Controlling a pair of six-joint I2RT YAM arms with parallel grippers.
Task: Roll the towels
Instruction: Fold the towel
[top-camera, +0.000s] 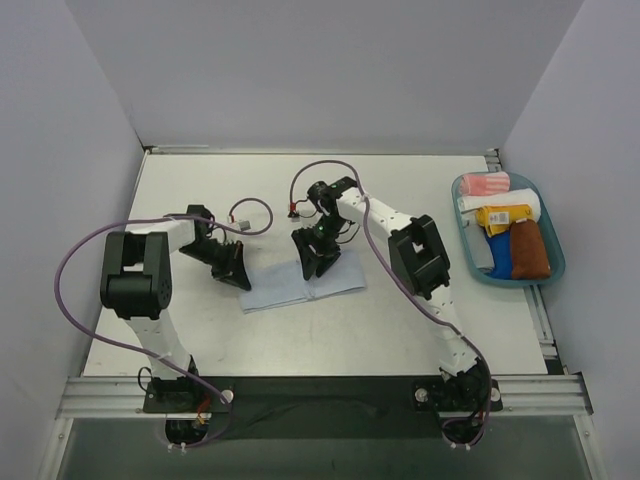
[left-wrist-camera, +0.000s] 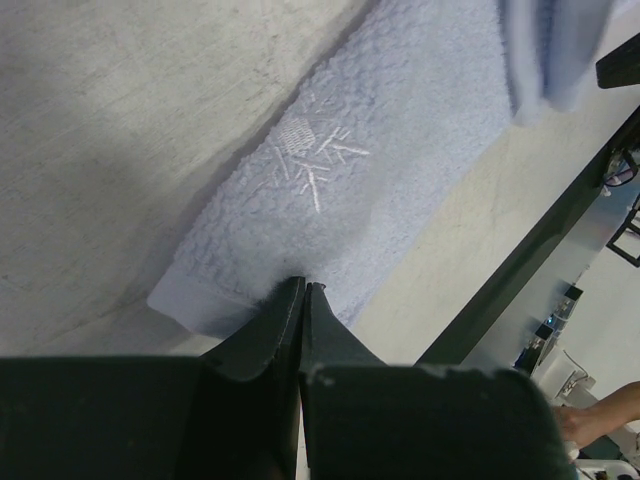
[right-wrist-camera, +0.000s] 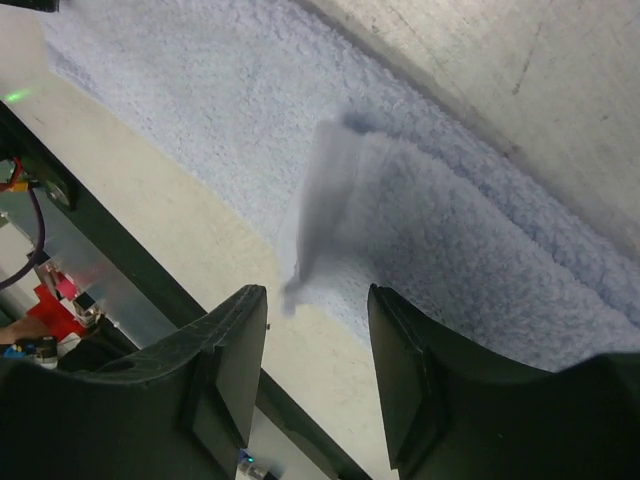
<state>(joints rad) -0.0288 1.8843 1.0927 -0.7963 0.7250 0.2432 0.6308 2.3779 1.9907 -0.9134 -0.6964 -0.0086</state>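
- The right gripper has its jaws standing apart with nothing between them. Just beyond the tips, a raised flap of the light-blue towel shows blurred and loose, touching neither finger.
- The left gripper has its jaws pressed together. The tips meet on the towel's hem at lower centre of the left wrist view, and it looks to be pinching that edge.
- In the top view, the light-blue towel lies flat at the centre of the table. Its long axis runs left to right, rising a little toward the right.
- The left gripper sits at the towel's left end. The right gripper hangs over the upper edge near the middle, where a fold line crosses the cloth.
- The flap lies straight ahead of the right fingers, so the right arm is the nearer one for taking it up. A roll would likely run along the long axis toward the pinned left end.
- The rust-brown towel lies in the teal tray at far right with other cloths, well apart from both grippers.
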